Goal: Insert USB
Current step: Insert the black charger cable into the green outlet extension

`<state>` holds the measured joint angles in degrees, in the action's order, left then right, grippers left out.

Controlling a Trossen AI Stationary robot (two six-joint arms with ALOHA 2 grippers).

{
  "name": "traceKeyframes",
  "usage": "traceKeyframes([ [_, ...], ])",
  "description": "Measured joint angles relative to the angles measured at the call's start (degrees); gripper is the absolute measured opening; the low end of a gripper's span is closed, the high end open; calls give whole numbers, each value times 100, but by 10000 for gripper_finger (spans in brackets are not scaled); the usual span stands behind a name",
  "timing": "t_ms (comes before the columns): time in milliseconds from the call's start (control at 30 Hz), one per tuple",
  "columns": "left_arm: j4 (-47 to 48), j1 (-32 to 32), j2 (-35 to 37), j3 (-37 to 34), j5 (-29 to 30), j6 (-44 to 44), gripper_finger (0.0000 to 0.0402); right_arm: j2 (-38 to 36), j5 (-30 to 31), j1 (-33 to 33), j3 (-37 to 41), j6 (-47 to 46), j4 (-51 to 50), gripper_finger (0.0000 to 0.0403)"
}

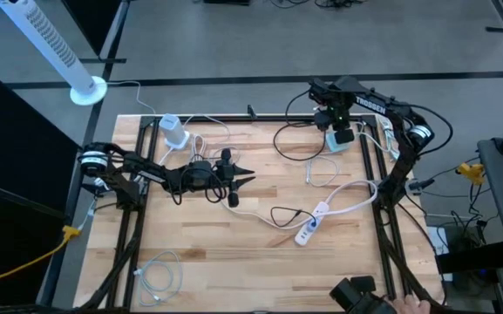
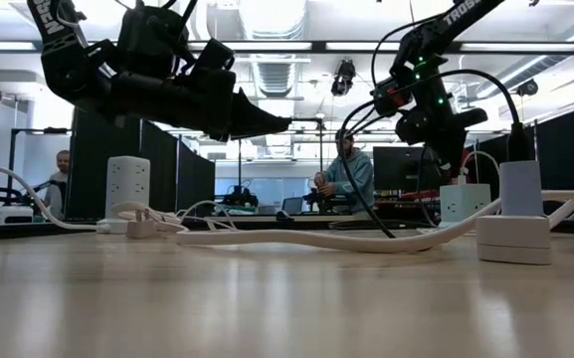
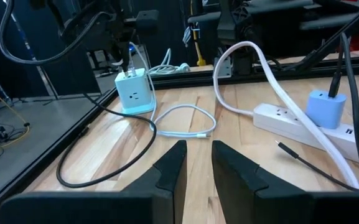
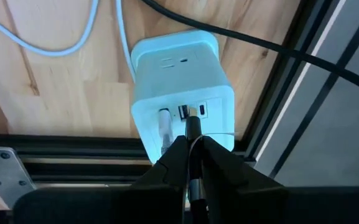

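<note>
USB plug [image 4: 192, 127] pinched in the right gripper [image 4: 193, 163], tip touching the port face of the pale blue charger cube [image 4: 182, 87].

Sitting at the table's [image 1: 234, 262] far right corner beside the black frame rail [image 4: 61, 146], with a white cable [image 4: 164, 127] already plugged in beside the dark plug; right gripper clamping shut around the plug from above. Hovering over the left-centre of the table, left gripper [image 3: 198, 163] holding nothing, fingers nearly closed with a narrow gap, pointing toward a white power strip [image 3: 303, 127] carrying a blue adapter [image 3: 324, 107].
</note>
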<state>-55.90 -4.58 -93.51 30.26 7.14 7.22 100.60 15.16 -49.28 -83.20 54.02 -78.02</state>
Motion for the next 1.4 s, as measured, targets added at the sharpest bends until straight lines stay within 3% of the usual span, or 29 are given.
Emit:
traceKeyframes([
  [233,4,0,0,0,0,-2,63,183,119,36,-15,-90,-176,19],
  [533,35,0,0,-2,0,-20,63,149,-154,279,-9,-44,-9,19],
  [800,23,0,0,-2,0,-20,63,-182,-1342,293,11,-158,500,19],
  [1400,31,0,0,-2,0,-72,63,-298,-1217,167,11,-319,406,19],
])
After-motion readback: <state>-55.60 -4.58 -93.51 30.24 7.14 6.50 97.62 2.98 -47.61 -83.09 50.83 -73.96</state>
